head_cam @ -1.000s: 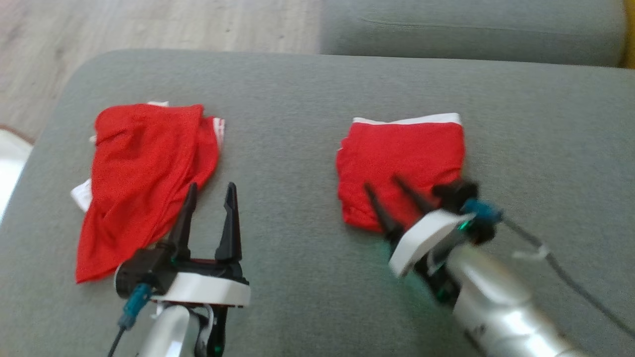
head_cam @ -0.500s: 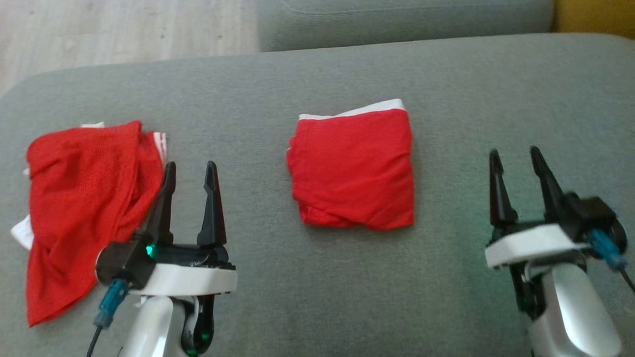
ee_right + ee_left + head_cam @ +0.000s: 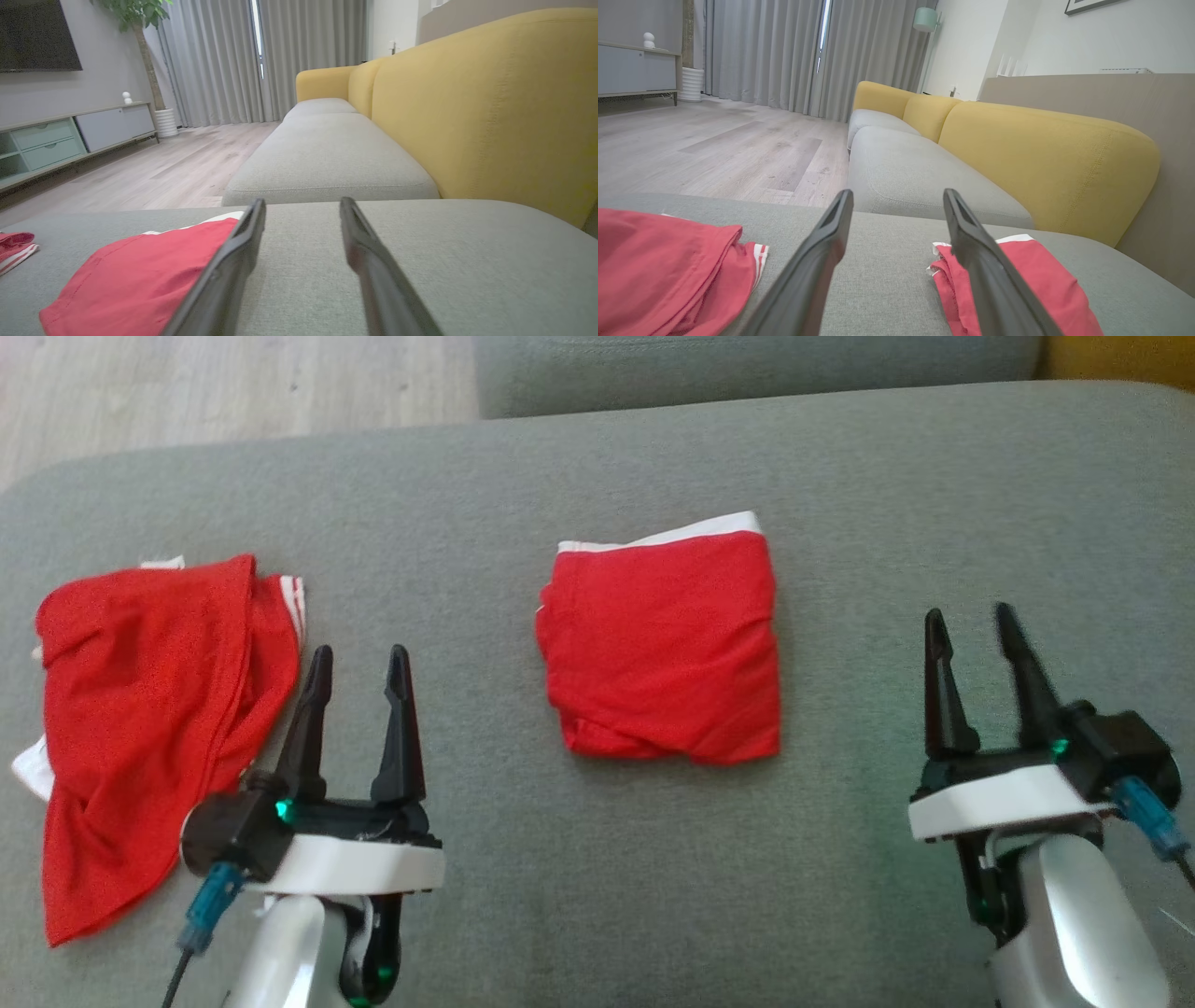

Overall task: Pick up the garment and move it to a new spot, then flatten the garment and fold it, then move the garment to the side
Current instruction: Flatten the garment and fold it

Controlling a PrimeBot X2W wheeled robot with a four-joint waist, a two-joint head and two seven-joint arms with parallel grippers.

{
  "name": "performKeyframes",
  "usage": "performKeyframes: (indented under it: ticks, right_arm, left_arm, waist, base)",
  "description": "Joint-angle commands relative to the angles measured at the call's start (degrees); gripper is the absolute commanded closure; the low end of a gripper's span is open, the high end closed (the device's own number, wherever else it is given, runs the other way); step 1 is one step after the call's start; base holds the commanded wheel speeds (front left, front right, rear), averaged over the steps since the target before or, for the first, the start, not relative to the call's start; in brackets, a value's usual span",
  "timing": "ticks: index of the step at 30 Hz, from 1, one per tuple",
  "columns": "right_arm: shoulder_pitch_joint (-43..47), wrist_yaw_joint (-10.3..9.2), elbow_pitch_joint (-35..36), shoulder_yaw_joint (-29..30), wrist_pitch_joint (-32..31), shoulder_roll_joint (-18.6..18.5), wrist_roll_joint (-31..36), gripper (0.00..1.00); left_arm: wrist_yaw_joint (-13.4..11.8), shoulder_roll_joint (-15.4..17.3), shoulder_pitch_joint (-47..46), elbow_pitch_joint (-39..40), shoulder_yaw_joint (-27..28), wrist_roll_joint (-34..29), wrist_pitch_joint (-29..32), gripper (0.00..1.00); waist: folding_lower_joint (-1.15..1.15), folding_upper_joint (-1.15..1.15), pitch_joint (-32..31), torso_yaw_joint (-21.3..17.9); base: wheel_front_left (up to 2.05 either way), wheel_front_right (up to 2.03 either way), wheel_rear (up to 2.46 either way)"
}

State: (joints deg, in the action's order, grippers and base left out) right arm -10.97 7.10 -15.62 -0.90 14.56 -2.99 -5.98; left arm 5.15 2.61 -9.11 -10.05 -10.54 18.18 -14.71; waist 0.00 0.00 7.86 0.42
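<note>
A folded red garment [image 3: 663, 653] with a white waistband lies flat in the middle of the grey seat cushion [image 3: 597, 476]. It also shows as the folded garment [image 3: 1017, 275] and the folded garment [image 3: 140, 280] in the wrist views. My right gripper [image 3: 969, 612] stands open to its right, apart from it, with nothing between its fingers [image 3: 224, 266]. My left gripper [image 3: 360, 653] is open and holds nothing, between the folded garment and a loose red garment [image 3: 140, 709] heaped at the cushion's left end. One left finger [image 3: 308, 728] overlaps that heap's edge in the head view.
A second grey seat cushion [image 3: 747, 364] lies beyond this one. A yellow backrest [image 3: 490, 102] runs along the right side. Wooden floor [image 3: 187, 392] lies past the cushion's rounded far left edge. Bare cushion stretches between and in front of the two garments.
My right gripper has drawn back off the folded garment and now stands to its right, its jaws a little narrower. The head camera has turned. The left gripper has moved a little to the right.
</note>
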Motion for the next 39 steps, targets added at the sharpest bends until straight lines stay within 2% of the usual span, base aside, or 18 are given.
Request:
performKeyframes:
  ticks: [1, 6, 10, 15, 19, 24, 27, 32, 39]
  right_arm:
    - [-2.2, 0.39, 2.1, -1.9, 0.4, 0.1, 0.9, 1.0]
    - [-5.5, 0.39, 0.8, -3.3, 0.4, 0.1, 2.3, 1.0]
    - [-9.6, 0.39, -3.6, -4.2, 0.4, 0.1, 4.2, 1.0]
    - [-15.4, 0.39, -12.8, -4.5, -0.4, 0.1, 5.4, 1.0]
    - [-20.1, 0.39, -21.6, -1.4, -1.3, 0.1, 7.3, 1.0]
    - [-24.1, 0.39, -32.8, 0.4, -3.5, 0.1, 10.4, 1.0]
    - [-25.6, 0.39, -36.9, 1.8, -3.1, 0.1, 12.5, 1.0]
    - [-27.9, 0.39, -37.1, -0.6, -0.1, 0.1, 8.5, 1.0]
    - [-27.1, 0.39, -29.9, -11.7, 0.4, 0.1, -0.2, 1.0]
  left_arm:
    - [0.3, 0.3, -2.4, 1.9, 1.4, 0.0, -0.3, 0.0]
    - [0.2, 0.3, -3.0, 2.0, 0.1, 0.2, -0.3, 0.0]
    - [0.1, 0.3, -3.8, 1.9, -1.5, 0.5, -0.3, 0.0]
    - [-0.2, 0.3, -4.9, 2.0, -3.2, 1.0, -0.3, 0.0]
    - [-0.3, 0.3, -5.7, 2.0, -4.2, 1.2, -0.3, 0.0]
    - [-0.6, 0.3, -6.1, 2.2, -4.7, 1.6, -0.3, 0.0]
    - [-0.8, 0.3, -6.1, 2.1, -4.7, 1.6, -0.3, 0.0]
    - [-1.2, 0.3, -5.7, 1.8, -4.5, 1.6, -0.3, 0.0]
    - [-1.3, 0.3, -5.7, 2.0, -4.7, 1.7, -0.3, 0.0]
  waist:
    - [0.0, 0.0, 0.9, 1.1]
    - [0.0, 0.0, 2.5, 3.4]
    - [0.0, 0.0, 4.5, 6.3]
    - [0.0, 0.0, 7.2, 10.0]
    - [0.0, 0.0, 9.0, 12.4]
    - [0.0, 0.0, 9.9, 13.9]
    - [0.0, 0.0, 9.7, 14.0]
    - [0.0, 0.0, 8.4, 13.3]
    - [0.0, 0.0, 7.6, 12.5]
  base:
    - [0.0, 0.0, 0.0]
    - [0.0, 0.0, 0.0]
    - [0.0, 0.0, 0.0]
    - [0.0, 0.0, 0.0]
    - [0.0, 0.0, 0.0]
    - [0.0, 0.0, 0.0]
    - [0.0, 0.0, 0.0]
    - [0.0, 0.0, 0.0]
    - [0.0, 0.0, 0.0]
